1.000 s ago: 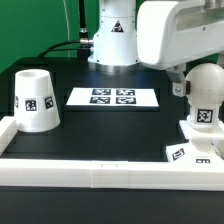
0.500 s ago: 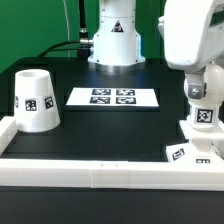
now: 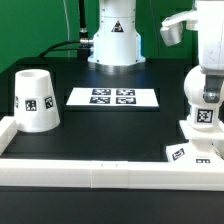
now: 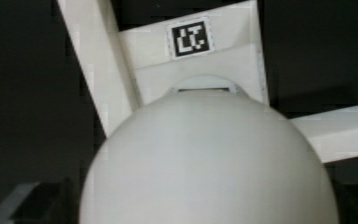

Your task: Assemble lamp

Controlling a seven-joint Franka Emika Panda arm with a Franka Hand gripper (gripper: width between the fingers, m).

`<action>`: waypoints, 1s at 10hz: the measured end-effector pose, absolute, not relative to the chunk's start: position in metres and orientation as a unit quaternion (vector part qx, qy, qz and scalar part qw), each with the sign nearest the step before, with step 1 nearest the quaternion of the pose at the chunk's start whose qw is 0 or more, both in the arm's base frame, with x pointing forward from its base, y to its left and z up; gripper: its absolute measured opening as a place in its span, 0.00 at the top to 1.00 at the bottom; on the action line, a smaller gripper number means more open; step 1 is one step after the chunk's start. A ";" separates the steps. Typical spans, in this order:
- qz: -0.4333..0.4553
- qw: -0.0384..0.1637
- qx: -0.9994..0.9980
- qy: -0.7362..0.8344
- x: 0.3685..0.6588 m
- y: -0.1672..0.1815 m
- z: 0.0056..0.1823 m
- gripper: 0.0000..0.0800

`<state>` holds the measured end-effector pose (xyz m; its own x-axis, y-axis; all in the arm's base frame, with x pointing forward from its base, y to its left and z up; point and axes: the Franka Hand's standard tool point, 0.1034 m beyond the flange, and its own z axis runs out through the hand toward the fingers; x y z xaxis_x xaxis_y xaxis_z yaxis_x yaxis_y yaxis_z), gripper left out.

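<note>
The white rounded bulb [image 3: 203,104] stands upright on the flat square base [image 3: 190,152] at the exterior view's right, with a tag on its side. The hand of my gripper [image 3: 206,74] hangs directly over the bulb's top; its fingers are on either side of the bulb. In the wrist view the bulb [image 4: 202,160] fills most of the picture, very close, with the base [image 4: 202,60] and its tag behind it. The tapered shade [image 3: 35,98] stands alone, wide end down, at the exterior view's left.
The marker board [image 3: 113,97] lies flat in the middle of the black table. White rails [image 3: 100,172] edge the table's front and left side. The arm's white pedestal [image 3: 115,40] stands at the back.
The arm's hand has moved toward the exterior view's right and now sits over the bulb. The bulb, base and shade have not moved.
</note>
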<state>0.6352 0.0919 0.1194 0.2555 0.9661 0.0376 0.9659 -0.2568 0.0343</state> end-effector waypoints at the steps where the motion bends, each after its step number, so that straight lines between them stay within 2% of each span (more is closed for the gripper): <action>1: 0.025 0.002 0.793 0.609 0.635 0.092 0.119 0.28; 6: 0.026 -0.001 0.829 0.559 0.635 0.091 0.119 0.28; 10: 0.030 -0.012 0.927 0.373 0.636 0.087 0.119 0.28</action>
<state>0.6364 0.0875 0.1187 0.7192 0.6918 0.0640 0.6932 -0.7207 0.0006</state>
